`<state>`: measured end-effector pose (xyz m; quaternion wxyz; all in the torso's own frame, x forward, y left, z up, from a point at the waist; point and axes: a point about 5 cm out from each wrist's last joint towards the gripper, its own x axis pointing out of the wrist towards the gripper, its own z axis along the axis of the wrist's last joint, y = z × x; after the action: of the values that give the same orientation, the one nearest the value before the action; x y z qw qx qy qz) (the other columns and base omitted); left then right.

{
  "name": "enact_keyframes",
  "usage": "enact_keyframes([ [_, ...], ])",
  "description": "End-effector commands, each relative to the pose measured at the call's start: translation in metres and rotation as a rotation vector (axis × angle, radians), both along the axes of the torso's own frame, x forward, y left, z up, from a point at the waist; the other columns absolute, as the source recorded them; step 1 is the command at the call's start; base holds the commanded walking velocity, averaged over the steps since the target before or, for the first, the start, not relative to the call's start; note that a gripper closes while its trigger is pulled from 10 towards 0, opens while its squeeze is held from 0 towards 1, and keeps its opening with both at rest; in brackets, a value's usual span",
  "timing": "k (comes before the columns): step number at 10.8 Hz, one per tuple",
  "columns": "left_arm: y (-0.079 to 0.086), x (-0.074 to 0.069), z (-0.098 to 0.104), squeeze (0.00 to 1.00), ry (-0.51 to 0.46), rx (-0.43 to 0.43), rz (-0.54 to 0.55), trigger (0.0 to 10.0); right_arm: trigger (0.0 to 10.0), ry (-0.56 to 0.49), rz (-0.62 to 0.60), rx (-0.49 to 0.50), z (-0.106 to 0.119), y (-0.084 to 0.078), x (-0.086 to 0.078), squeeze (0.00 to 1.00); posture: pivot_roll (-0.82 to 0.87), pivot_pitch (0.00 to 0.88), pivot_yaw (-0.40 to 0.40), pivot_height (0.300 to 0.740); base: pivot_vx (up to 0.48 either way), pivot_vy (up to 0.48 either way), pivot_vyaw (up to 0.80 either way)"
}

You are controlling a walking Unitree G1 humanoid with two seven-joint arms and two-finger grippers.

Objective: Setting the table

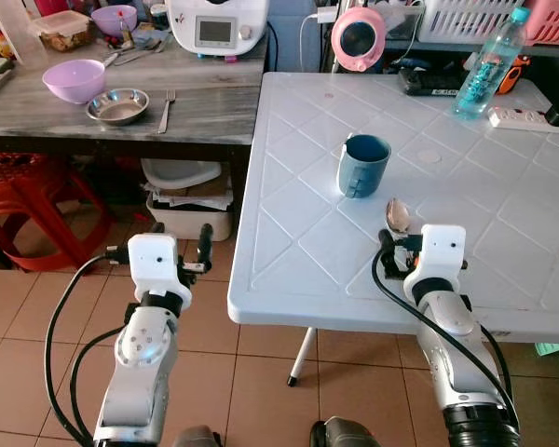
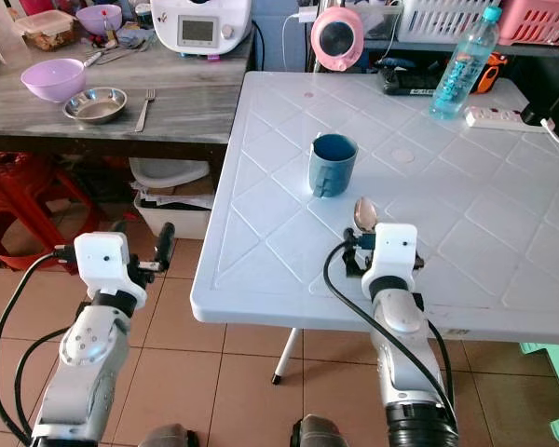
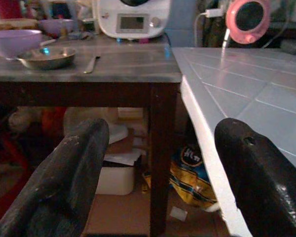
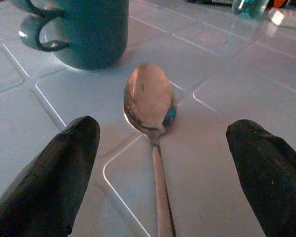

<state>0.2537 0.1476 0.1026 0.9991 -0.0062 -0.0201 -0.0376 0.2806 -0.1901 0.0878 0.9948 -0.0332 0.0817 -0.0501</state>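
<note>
Spoon flat on white table (image 1: 466,233), near front edge, just in front of blue mug (image 1: 364,165).
Right end effector (image 4: 158,173) over table, fingers spread either side of spoon (image 4: 150,106) handle, not touching. Left end effector (image 3: 158,173) spread, off table's left edge, above floor.

**Item count, both tables**

On the white table (image 1: 466,279) you see one blue mug (image 1: 364,165), one spoon (image 1: 397,215), one water bottle (image 1: 489,65) and one power strip (image 1: 529,118). On the wooden table (image 1: 205,107) you count two purple bowls (image 1: 74,80) (image 1: 115,19), one steel bowl (image 1: 117,105) and one fork (image 1: 166,110).
</note>
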Motion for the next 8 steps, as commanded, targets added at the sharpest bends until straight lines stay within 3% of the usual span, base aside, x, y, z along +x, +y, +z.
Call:
enact_keyframes([
  [1, 0.002, -0.001, 0.003, 0.00, -0.002, 0.007, 0.003, 10.0, 10.0, 0.032, 0.005, -0.001, -0.004, -0.002, -0.001, 0.00, -0.01, 0.094, 0.023, 0.740, 0.000, 0.000, 0.00],
  [4, 0.003, -0.002, 0.004, 0.00, 0.008, 0.013, -0.003, 10.0, 10.0, 0.108, 0.050, -0.008, -0.006, -0.010, 0.005, 0.00, -0.01, 0.110, 0.027, 0.740, 0.000, 0.000, 0.00],
  [5, 0.003, -0.003, 0.004, 0.00, 0.013, 0.016, -0.003, 10.0, 3.0, 0.156, 0.078, -0.007, -0.010, -0.015, 0.005, 0.00, -0.01, 0.120, 0.028, 0.740, 0.000, 0.000, 0.00],
  [6, 0.003, -0.004, 0.003, 0.00, 0.017, 0.017, -0.002, 10.0, 0.0, 0.179, 0.102, -0.016, -0.011, -0.015, 0.004, 0.00, -0.01, 0.126, 0.028, 0.740, 0.000, 0.000, 0.00],
  [8, 0.004, -0.006, 0.003, 0.00, 0.024, 0.021, 0.005, 10.0, 0.0, 0.239, 0.141, -0.021, -0.016, -0.015, -0.003, 0.00, -0.01, 0.137, 0.018, 0.740, 0.000, 0.000, 0.00],
])
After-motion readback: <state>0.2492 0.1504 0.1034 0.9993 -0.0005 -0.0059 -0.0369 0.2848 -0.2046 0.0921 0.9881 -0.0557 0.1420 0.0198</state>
